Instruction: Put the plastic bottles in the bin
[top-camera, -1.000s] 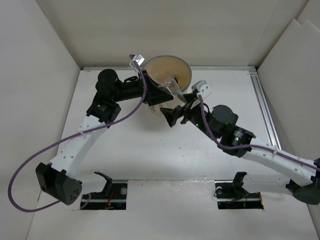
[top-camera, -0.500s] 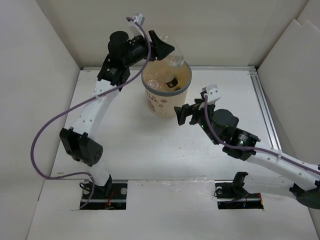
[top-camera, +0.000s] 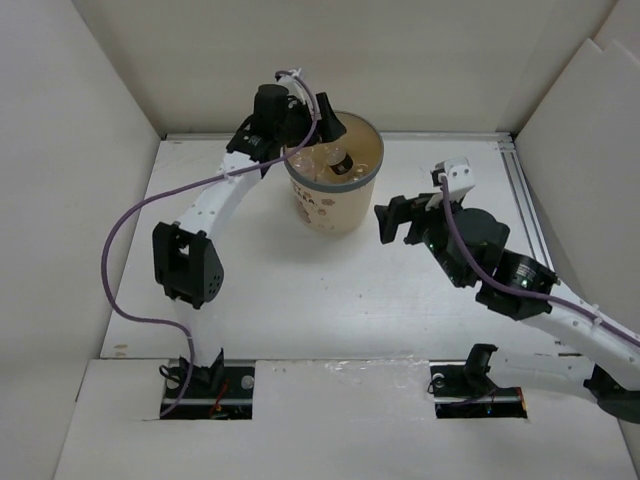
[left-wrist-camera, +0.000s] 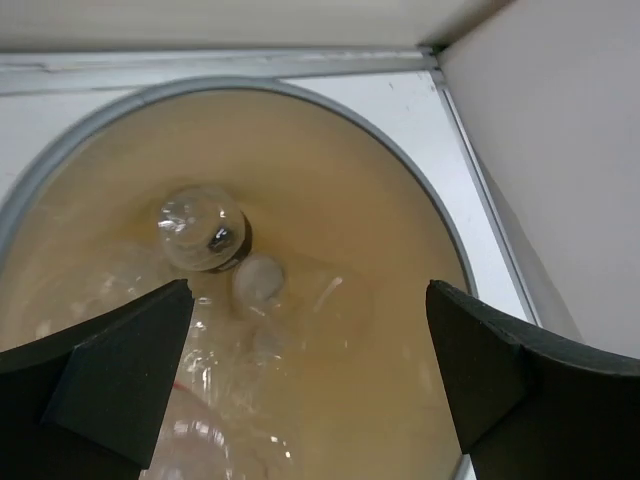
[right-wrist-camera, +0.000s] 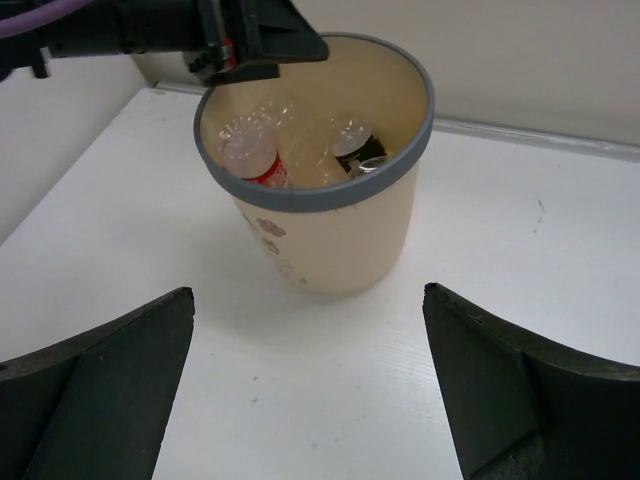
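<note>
The bin (top-camera: 338, 208), a tan round bucket with a grey rim, stands at the back of the table. Several clear plastic bottles lie inside it: a red-labelled one (right-wrist-camera: 252, 160), a black-labelled one (right-wrist-camera: 352, 142) and one showing a white cap (left-wrist-camera: 260, 279). My left gripper (top-camera: 322, 124) hangs open over the bin's back-left rim; in the left wrist view nothing is between its wide-apart fingers (left-wrist-camera: 120, 370), and only the bin's inside (left-wrist-camera: 390, 300) shows below. My right gripper (top-camera: 386, 222) is open and empty, to the right of the bin (right-wrist-camera: 340, 240) and facing it.
White walls enclose the table on three sides. A metal rail (top-camera: 528, 215) runs along the right edge. The left arm's purple cable (top-camera: 118, 250) loops over the left part of the table.
The left gripper carried a clear bottle over the bin and has opened; the bottle now lies in the bin. The right arm has drawn back to the right.
</note>
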